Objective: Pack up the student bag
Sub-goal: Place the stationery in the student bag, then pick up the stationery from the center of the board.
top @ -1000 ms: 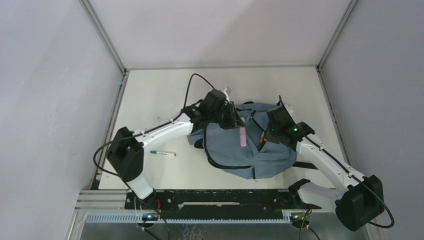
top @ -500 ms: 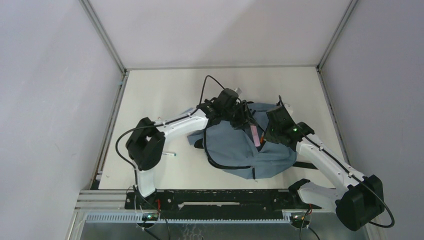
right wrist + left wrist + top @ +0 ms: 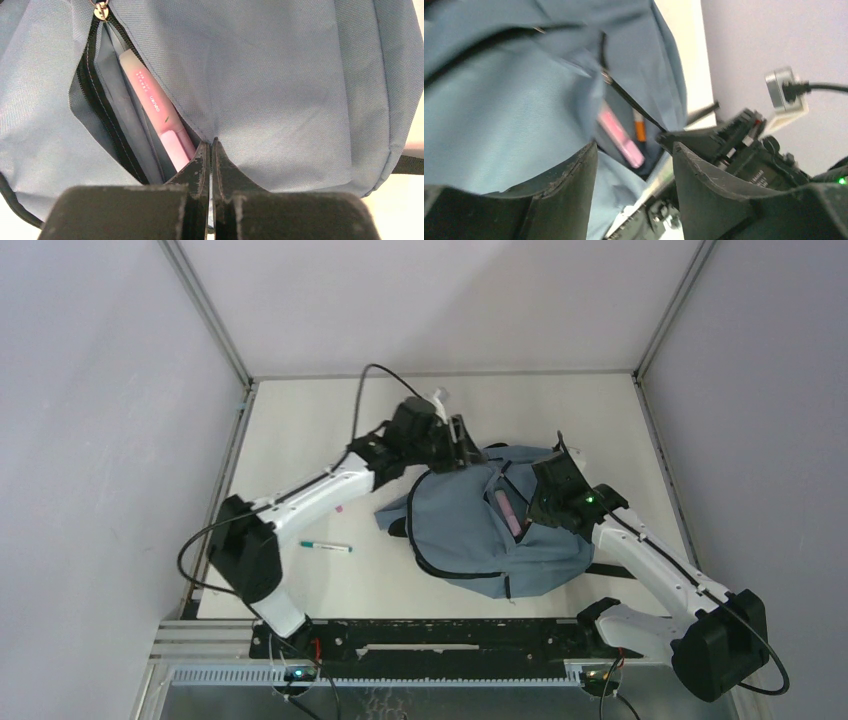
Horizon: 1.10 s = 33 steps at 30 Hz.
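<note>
Packing looks partly done to us. The student bag (image 3: 470, 540) lies flat on the table (image 3: 330, 420), right of the middle and just in front of the right arm, with its pocket (image 3: 131, 137) unzipped and gaping. Inside that opening we see a pink marker (image 3: 152, 107) lying slantwise along the zip line, and from the left wrist view an orange pen (image 3: 639, 131) sits just beside it, deeper in. The right gripper (image 3: 210, 150) is pinched tight on the fabric lip of the pocket, and the cloth puckers where the fingers meet, so we judge that it is holding the mouth open. The left gripper (image 3: 462, 445) hovers at the far edge of the bag, near its top. Its jaws stand well apart with nothing between them, and we see only bag fabric and the pocket beyond. What is left, as far as we can tell, includes a green pen (image 3: 325, 546) and a pink one lying on the table well apart from the bag, near the left arm. Those would have to be fetched and slipped in, and the pocket then zipped. We cannot tell whether the bag holds anything more.
</note>
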Available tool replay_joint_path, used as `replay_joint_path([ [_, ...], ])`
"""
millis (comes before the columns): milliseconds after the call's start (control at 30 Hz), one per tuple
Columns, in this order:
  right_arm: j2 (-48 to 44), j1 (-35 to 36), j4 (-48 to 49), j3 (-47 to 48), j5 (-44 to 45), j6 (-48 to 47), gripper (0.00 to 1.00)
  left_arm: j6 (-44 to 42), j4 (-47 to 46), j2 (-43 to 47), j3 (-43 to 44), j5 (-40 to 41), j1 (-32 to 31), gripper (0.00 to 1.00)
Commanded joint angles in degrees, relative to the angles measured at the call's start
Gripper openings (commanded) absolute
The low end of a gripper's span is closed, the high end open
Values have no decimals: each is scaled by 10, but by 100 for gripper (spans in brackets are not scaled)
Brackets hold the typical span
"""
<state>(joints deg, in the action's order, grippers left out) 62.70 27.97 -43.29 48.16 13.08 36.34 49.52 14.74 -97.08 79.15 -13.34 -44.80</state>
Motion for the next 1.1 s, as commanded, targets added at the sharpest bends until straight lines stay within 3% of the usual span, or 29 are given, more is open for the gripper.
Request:
replay_joint_path([
  [0,-3,5,-11,21,12,1,0,-105,52,61,-32,78,65,61],
  [100,-3,6,-10,21,12,0,0,-172,107,72,-34,124,105,62],
  [200,-1,5,-10,20,12,-2,0,-256,180,65,-10,219,136,64],
  [300,2,6,-7,20,11,-3,0,-329,254,28,32,294,159,71],
  [433,3,7,-1,21,5,-4,0,-362,334,-48,96,229,219,77],
  [500,2,7,1,21,4,-2,0,-370,336,-82,109,175,247,78],
  [600,-1,9,-1,21,4,-1,0,-382,348,-136,139,155,273,78],
  [733,-3,11,-6,21,7,0,0,-406,363,-211,189,119,292,78],
  [1067,-15,13,-20,20,18,3,0,-439,380,-286,254,94,304,72],
])
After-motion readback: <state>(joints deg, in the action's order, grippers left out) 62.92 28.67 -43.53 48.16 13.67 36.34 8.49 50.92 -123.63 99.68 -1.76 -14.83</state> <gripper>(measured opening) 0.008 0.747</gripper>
